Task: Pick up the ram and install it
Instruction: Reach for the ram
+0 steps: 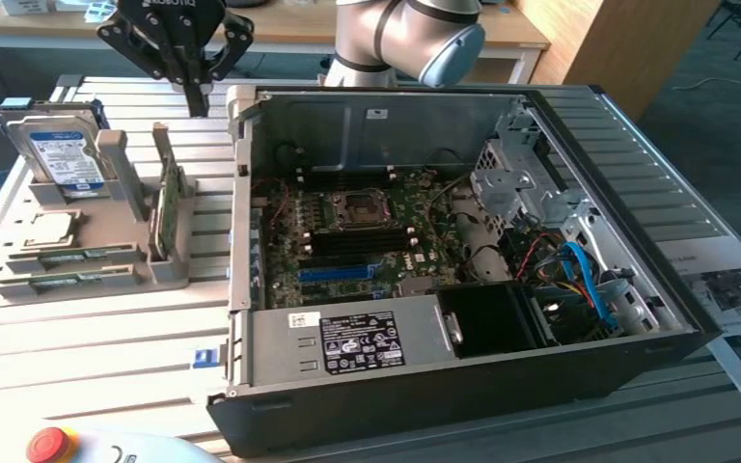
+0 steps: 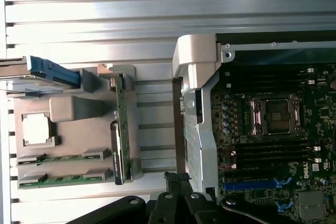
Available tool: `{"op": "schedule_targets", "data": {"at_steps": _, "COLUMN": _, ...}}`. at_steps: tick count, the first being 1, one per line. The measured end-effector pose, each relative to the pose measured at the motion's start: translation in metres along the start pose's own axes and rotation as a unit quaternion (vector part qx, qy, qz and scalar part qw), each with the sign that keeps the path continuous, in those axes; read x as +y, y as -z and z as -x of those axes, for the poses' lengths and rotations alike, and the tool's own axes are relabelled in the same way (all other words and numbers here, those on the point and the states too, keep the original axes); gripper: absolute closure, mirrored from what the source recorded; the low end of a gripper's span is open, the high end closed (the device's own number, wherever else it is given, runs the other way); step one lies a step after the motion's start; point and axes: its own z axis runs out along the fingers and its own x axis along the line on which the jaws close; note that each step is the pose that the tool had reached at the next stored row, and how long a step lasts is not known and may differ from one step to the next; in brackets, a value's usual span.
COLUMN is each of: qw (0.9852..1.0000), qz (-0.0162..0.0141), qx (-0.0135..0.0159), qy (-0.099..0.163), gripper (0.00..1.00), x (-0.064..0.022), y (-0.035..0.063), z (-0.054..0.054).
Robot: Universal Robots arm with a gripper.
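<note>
We see the gripper (image 1: pixel 197 104) pinched shut, seemingly empty, hovering near the grey holder (image 1: pixel 167 273) where the ram (image 1: pixel 72 256) stands on edge, beside the open case (image 1: pixel 474 395).

Bright, uneven daylight. The slatted metal table (image 1: pixel 88 338) glares almost white at the exterior view's left; the computer case (image 1: pixel 474 400) is dim and shadowed inside.
</note>
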Motion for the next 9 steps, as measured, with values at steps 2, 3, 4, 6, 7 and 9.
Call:
{"op": "schedule_targets", "data": {"at_steps": 2, "qw": 1.0, "qz": 0.0, "qx": 0.0, "qy": 0.0, "gripper": 0.9, "x": 0.0001, "y": 0.0, "z": -0.003}}
{"op": "schedule_targets", "data": {"at_steps": 3, "qw": 1.0, "qz": 0.0, "qx": 0.0, "qy": 0.0, "gripper": 0.9, "x": 0.0001, "y": 0.0, "z": -0.005}}
{"op": "schedule_targets", "data": {"at_steps": 4, "qw": 1.0, "qz": 0.0, "qx": 0.0, "qy": 0.0, "gripper": 0.9, "x": 0.0003, "y": 0.0001, "z": -0.006}}
{"op": "schedule_targets", "data": {"at_steps": 6, "qw": 1.0, "qz": -0.0001, "qx": 0.0, "qy": 0.0, "gripper": 0.9, "x": 0.0009, "y": 0.0001, "z": -0.008}}
{"op": "schedule_targets", "data": {"at_steps": 7, "qw": 1.0, "qz": -0.0001, "qx": 0.0, "qy": 0.0, "gripper": 0.9, "x": 0.0012, "y": 0.0001, "z": -0.009}}
{"op": "schedule_targets", "data": {"at_steps": 9, "qw": 1.0, "qz": -0.0001, "qx": 0.0, "qy": 0.0, "gripper": 0.9, "x": 0.0017, "y": 0.0, "z": -0.012}}
